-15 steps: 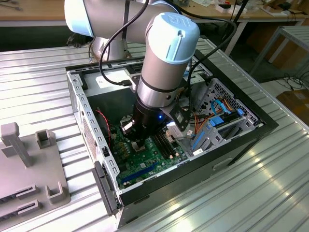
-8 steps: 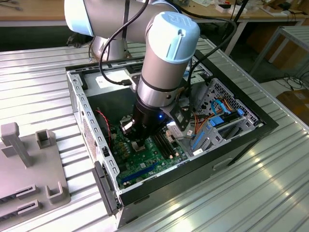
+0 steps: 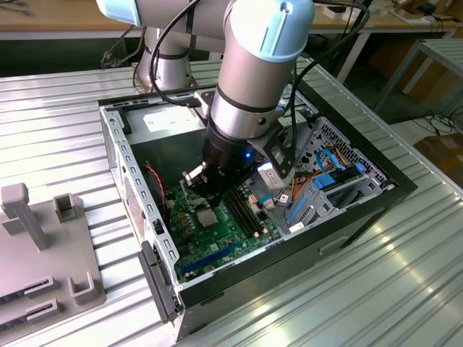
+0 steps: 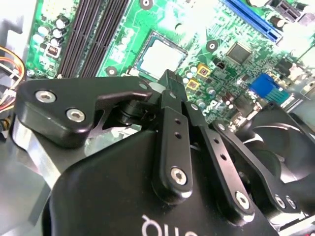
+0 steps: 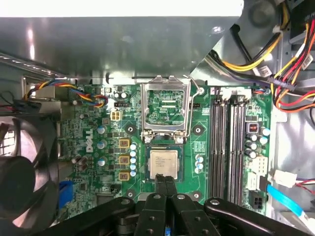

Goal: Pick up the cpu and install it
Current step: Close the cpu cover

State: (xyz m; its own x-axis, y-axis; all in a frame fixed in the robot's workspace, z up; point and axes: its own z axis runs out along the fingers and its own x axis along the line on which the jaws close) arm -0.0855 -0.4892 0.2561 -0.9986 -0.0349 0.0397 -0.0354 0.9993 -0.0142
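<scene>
Black linkages of the gripper sat closest to the lens in both wrist views. Its two slim fingers were pressed together tip to tip, with nothing caught between them. The joined tips hung just over one edge of the cpu; whether they touched it I could not tell.

The cpu was a small, flat square with a pale silver-grey metal face and faint print on it, rimmed by a thin dark border. It lay level inside the square socket frame on the green motherboard. Just beyond it the socket's metal load plate stood hinged up and open, apart from the chip.

To one side of the socket ran the black memory slots. On the other side were rows of capacitors and a black fan. Bundles of coloured cables hung past the slots.

In the exterior view the arm reached down into the open computer case. The case lay on a ribbed metal table, with a grey fixture well apart at the exterior view's left.
</scene>
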